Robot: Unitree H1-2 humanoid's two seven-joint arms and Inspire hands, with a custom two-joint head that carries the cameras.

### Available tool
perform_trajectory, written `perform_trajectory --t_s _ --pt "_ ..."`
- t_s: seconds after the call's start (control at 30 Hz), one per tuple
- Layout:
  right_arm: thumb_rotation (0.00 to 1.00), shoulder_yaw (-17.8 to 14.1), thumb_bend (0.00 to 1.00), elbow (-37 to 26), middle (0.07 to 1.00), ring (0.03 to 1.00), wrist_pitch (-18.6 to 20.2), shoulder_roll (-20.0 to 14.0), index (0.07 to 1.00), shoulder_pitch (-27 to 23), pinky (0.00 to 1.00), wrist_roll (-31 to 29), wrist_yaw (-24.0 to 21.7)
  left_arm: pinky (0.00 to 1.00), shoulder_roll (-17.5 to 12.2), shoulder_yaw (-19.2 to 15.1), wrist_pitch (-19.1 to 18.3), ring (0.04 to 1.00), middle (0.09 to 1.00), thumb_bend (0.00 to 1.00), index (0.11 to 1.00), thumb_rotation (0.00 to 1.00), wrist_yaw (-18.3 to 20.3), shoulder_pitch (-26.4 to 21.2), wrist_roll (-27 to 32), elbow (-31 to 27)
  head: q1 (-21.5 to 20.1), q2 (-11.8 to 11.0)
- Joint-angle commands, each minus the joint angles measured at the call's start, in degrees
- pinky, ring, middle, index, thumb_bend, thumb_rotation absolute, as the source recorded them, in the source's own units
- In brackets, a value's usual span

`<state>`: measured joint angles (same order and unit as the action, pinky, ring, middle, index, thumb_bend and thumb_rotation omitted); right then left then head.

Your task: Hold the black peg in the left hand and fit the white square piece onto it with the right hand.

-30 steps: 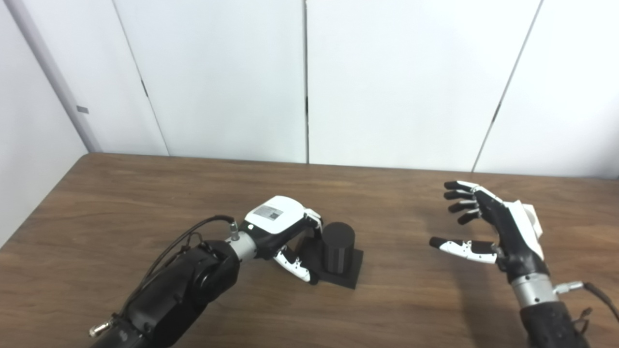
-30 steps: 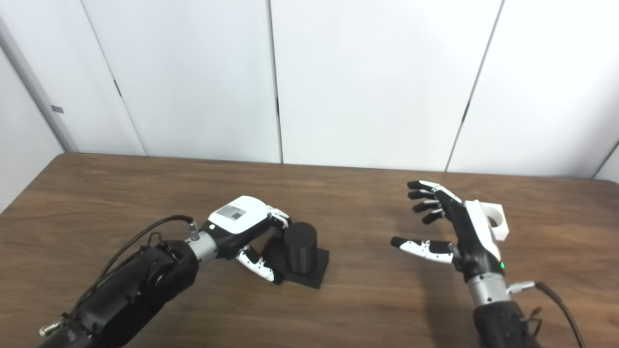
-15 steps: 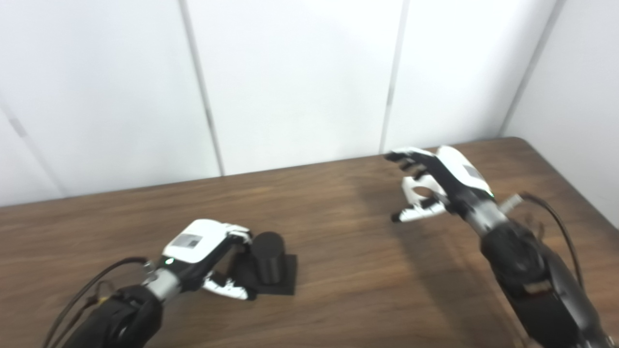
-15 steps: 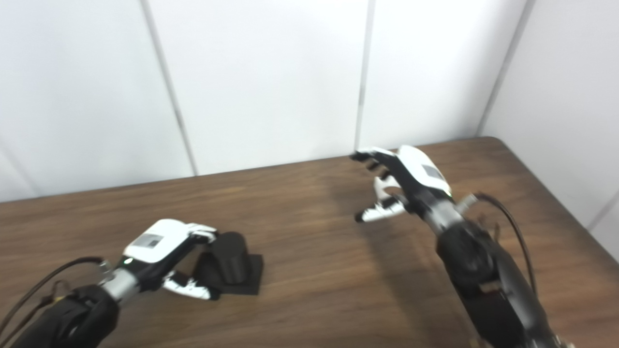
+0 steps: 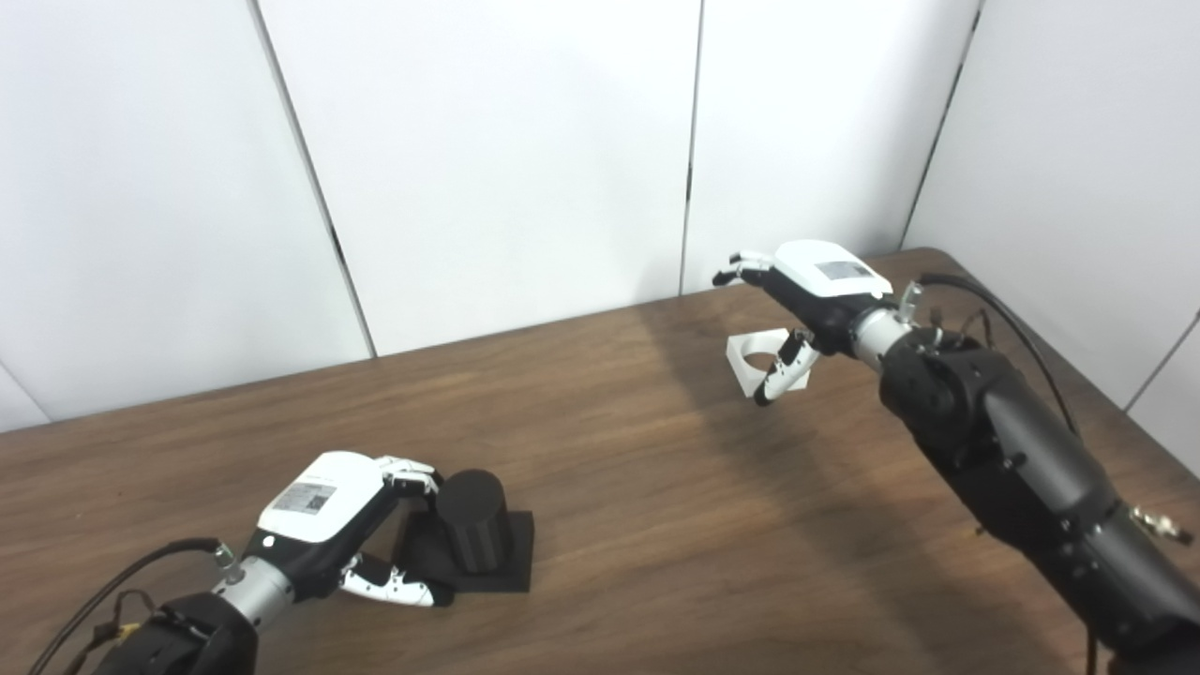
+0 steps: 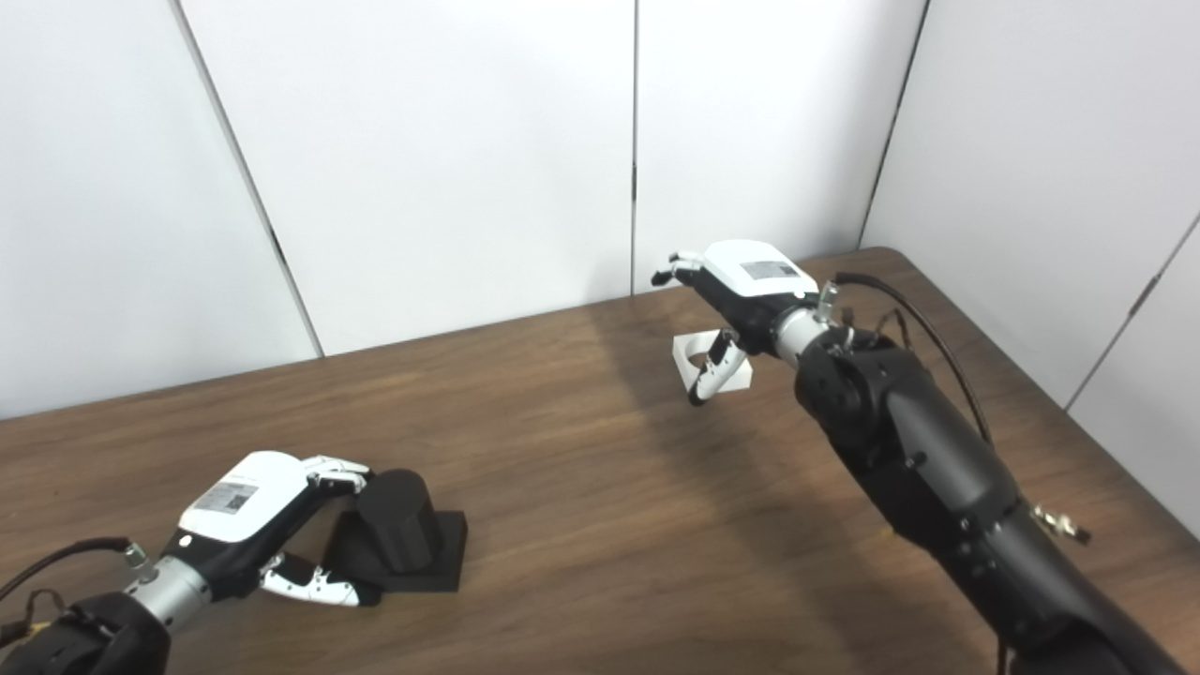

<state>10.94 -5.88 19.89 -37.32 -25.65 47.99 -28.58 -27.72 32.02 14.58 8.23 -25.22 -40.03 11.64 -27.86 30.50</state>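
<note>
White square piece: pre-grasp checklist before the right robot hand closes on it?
1. White square plastic piece with round hole flat on brown wooden table: ok.
2. Right robot hand positioned over piece: ok.
3. Right robot hand closed on piece: not ok, fingers apart.
4. Black cylindrical peg on square base upright: ok.
5. Left robot hand gripping peg: cannot tell; fingers at the peg and base, closure hidden.
6. Path between piece and peg free: ok.

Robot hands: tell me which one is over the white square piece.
The right robot hand, reaching above the white square piece at the table's far right. The left robot hand sits by the black peg.
</note>
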Motion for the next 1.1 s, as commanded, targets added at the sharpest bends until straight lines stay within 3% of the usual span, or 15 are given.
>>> perform_trajectory --t_s 0.0,0.17,0.47,1.07 --pt "0.14 0.6 0.89 0.7 0.964 0.957 -0.2 -2.7 0.871 -4.2 0.87 2.0 -1.0 0.69 -2.2 2.8 2.1 0.811 0.794 0.52 0.492 0.06 4.4 3.6 -2.4 3.5 0.0 0.0" --pt "0.17 3.0 0.91 5.6 0.979 0.984 -0.3 -3.0 0.88 -7.2 0.9 4.1 -2.9 0.71 -2.1 2.5 2.1 0.816 0.799 0.52 0.492 0.06 5.1 3.6 -2.0 3.6 0.3 0.0" --pt "0.15 8.1 0.95 16.9 0.956 0.968 -1.6 -1.9 0.856 -10.7 0.91 8.1 -0.7 0.69 -2.2 2.6 2.3 0.814 0.797 0.52 0.492 0.06 5.2 3.6 -2.4 3.4 0.3 0.0" --pt "0.16 11.6 0.91 28.1 0.908 0.905 -2.9 0.7 0.823 -12.3 0.85 6.8 2.9 0.68 -2.6 1.9 1.8 0.812 0.794 0.52 0.491 0.06 5.6 4.4 -2.0 1.2 1.4 1.1"
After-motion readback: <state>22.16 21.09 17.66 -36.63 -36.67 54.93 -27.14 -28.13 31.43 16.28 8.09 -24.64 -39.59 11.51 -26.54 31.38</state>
